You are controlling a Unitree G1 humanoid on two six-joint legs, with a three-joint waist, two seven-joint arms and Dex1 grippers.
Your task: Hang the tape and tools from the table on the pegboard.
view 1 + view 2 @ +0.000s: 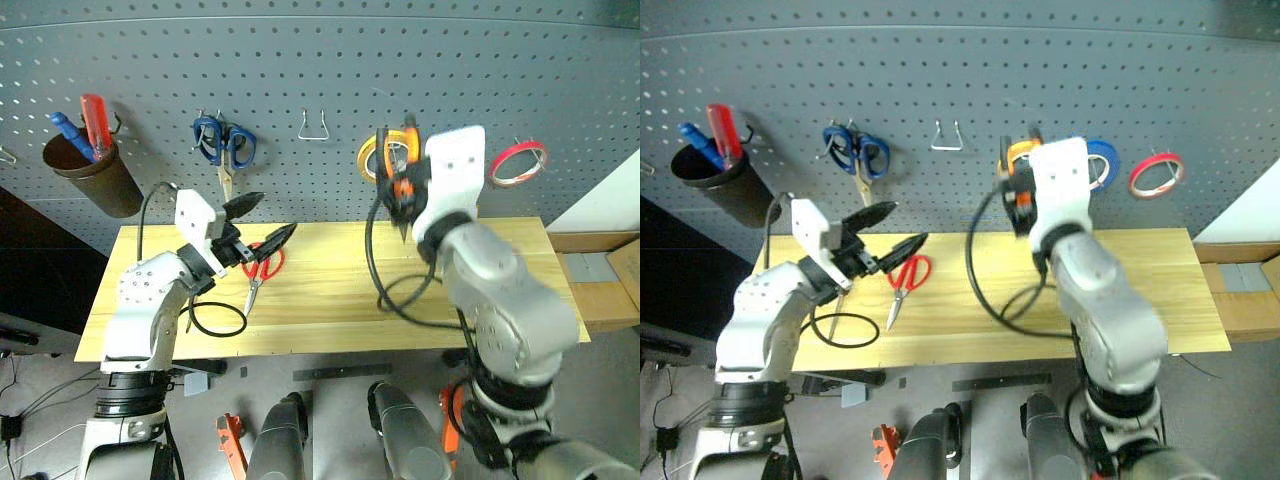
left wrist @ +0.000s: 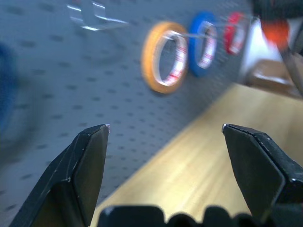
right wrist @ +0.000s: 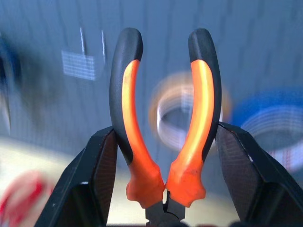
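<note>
Red tape [image 1: 517, 161] hung on pegboard [image 1: 320, 70]. My right gripper [image 3: 165, 142] clamps pliers [image 3: 163, 123], raised toward board. Left gripper [image 1: 258, 228] empty, agape. Red scissors [image 1: 262, 265] on table [image 1: 330, 300].

three tape rolls [image 1: 1156, 174], two scissors [image 1: 906, 276], one pliers [image 3: 165, 137]

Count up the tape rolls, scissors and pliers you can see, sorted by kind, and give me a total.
Tape rolls: 3, yellow, blue, red
Scissors: 2, blue-handled, red-handled
Pliers: 1, orange-and-black, held in the right gripper
Total: 6
</note>
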